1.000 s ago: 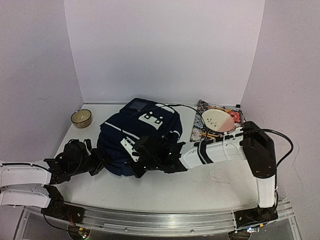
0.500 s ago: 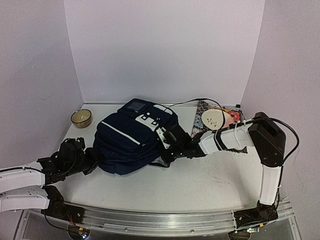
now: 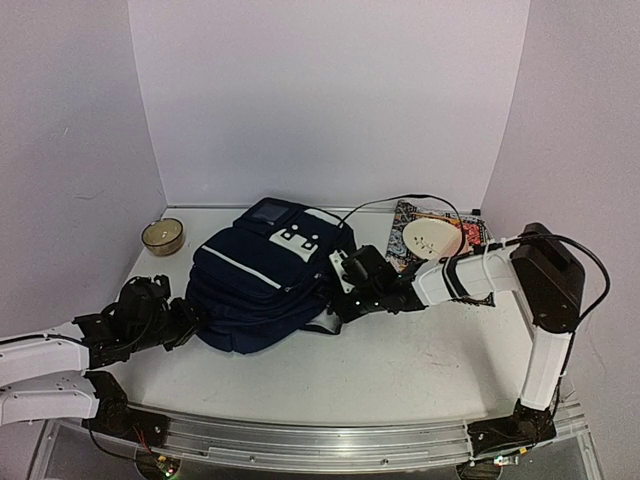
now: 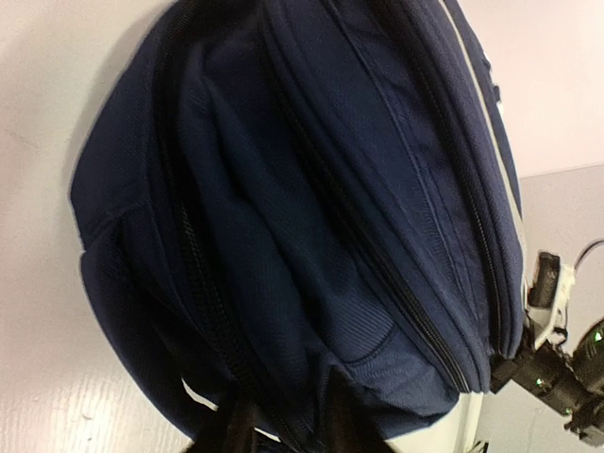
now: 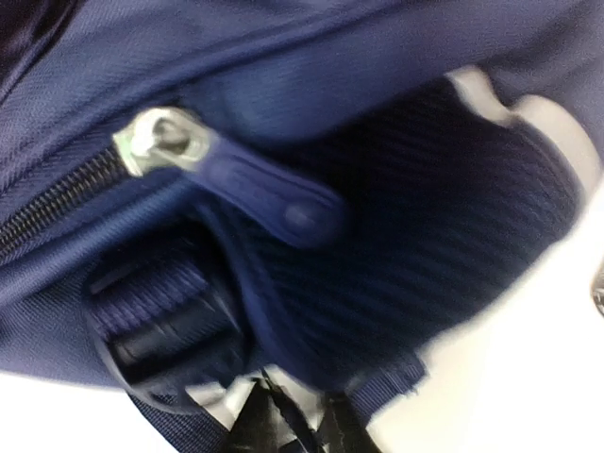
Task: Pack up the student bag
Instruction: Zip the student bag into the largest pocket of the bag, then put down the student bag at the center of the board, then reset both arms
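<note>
Reaching in low from the near left corner of the tabletop (image 3: 400,375) with the left claw (image 3: 188,322), bringing its tips right up to the near-left end of the student bag (image 3: 262,280). Showing, in the left wrist view, two dark fingers (image 4: 225,436) standing slightly apart at the bottom edge, navy cloth just ahead of them. Not being able to tell whether pinching that cloth or released from it.

Lying flat across the middle of the tabletop, the bag's front facing up, its near end toward the left claw and its far end toward the back wall. Carrying a white stripe (image 3: 240,263) slantwise over the top, with zipper lines curving along the side.

Stretching across from the right with the right claw (image 3: 342,297), meeting the right side of the bag. Filling the right wrist view with blurred navy fabric, a blue pull tab (image 5: 274,198) hanging from a metal slider above a woven strap (image 5: 156,311). Catching only the dark claw tips at the bottom edge, so not telling clenched from released.

Showing farther back on the right a patterned cloth mat, well apart from the bag, bearing a pale round plate (image 3: 432,238). Placing a small tan bowl (image 3: 163,236) at the far left, near the back wall.
</note>
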{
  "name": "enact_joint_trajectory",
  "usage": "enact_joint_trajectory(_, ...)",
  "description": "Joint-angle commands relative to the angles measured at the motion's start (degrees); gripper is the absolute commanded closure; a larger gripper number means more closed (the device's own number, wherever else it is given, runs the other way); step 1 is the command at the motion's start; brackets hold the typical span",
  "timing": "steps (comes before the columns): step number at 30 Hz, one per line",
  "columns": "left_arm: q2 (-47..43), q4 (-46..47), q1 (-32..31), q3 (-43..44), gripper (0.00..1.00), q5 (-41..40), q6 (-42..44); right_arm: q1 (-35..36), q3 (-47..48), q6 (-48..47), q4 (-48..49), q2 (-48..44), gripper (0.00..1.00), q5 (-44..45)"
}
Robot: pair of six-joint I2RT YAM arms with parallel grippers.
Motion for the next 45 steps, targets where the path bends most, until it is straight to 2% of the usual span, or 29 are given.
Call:
enact_joint_trajectory(1,-1.4,-1.8,0.7,5.1,0.65,-4.7,4.9,-1.9,-1.7,0.7,-2.0,-7.3,0.6,2.4)
enact_joint_trajectory(2,-1.4,-2.6,0.7,6.2,0.62,-5.3,6.0,-1.8,-2.2,0.7,-2.0,-8.7,0.58,2.6)
enact_joint_trajectory(5,-1.5,-6.6,0.9,9.5,0.41,-8.3,9.1,-1.8,-3.5,0.4,-2.3,-12.3,0.46,4.7)
enact_joint_trajectory(11,-4.6,-16.6,2.6,17.3,0.15,-16.8,15.2,-2.8,-4.8,-0.9,-5.9,-18.8,0.26,12.4)
enact_joint_trajectory(18,-14.9,-24.9,3.1,24.8,0.01,-26.8,23.4,-3.6,-8.1,0.8,-13.1,-32.8,0.02,27.2)
enact_joint_trajectory(24,-27.2,-25.4,3.0,26.2,0.01,-30.8,31.0,-3.5,-12.0,3.1,-20.1,-49.9,0.02,38.4)
enact_joint_trajectory(30,-37.2,-25.4,3.0,24.0,0.01,-32.0,34.7,-3.6,-16.7,3.7,-21.6,-62.2,0.02,43.7)
enact_joint_trajectory(37,-42.5,-25.5,3.1,22.9,0.01,-30.7,34.6,-3.5,-18.8,6.3,-21.7,-64.6,0.02,45.9)
enact_joint_trajectory(45,-42.8,-25.6,3.1,22.8,0.01,-31.5,34.8,-3.5,-19.0,7.3,-21.3,-63.5,0.02,47.4)
